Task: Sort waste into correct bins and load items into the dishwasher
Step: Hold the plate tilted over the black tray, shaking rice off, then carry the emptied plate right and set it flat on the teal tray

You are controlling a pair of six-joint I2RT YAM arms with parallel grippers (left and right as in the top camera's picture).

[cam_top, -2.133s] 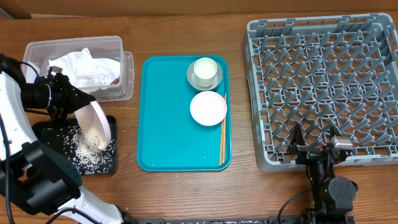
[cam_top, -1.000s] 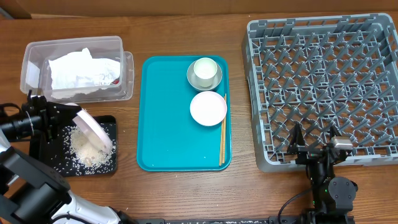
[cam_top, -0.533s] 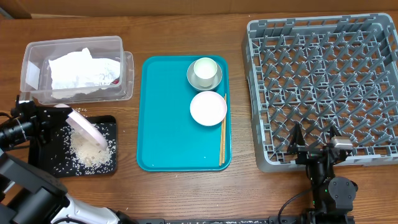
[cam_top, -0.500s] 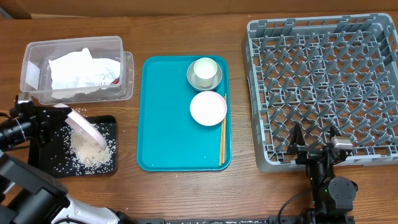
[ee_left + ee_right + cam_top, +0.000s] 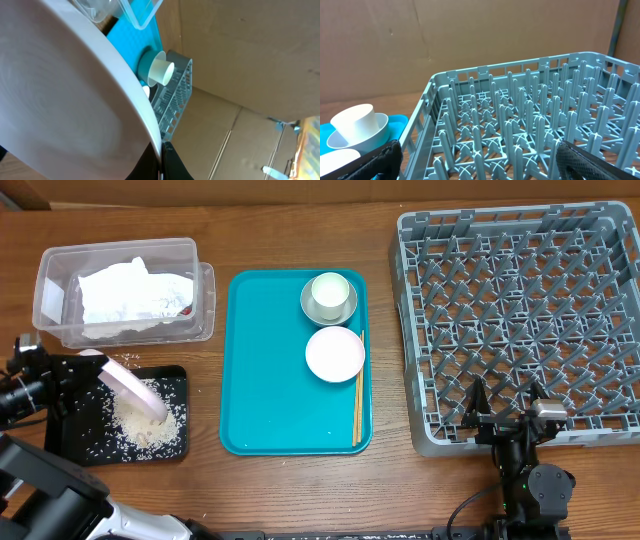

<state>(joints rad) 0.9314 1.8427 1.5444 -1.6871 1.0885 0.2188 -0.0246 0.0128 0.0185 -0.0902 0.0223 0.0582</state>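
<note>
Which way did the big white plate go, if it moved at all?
Yes. The plate has slid left over the black tray, from near the tray's right edge toward its middle, and it is tipped steeper.

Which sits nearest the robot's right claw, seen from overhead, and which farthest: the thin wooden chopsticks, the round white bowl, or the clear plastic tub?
1. The thin wooden chopsticks, on the teal tray at its right edge, nearest the right gripper.
2. The round white bowl, just beyond their far end.
3. The clear plastic tub, far left.

Tilted plate (image 5: 130, 388) blocks the black tray (image 5: 72, 442); teal tray (image 5: 270, 370) bare at left.
</note>
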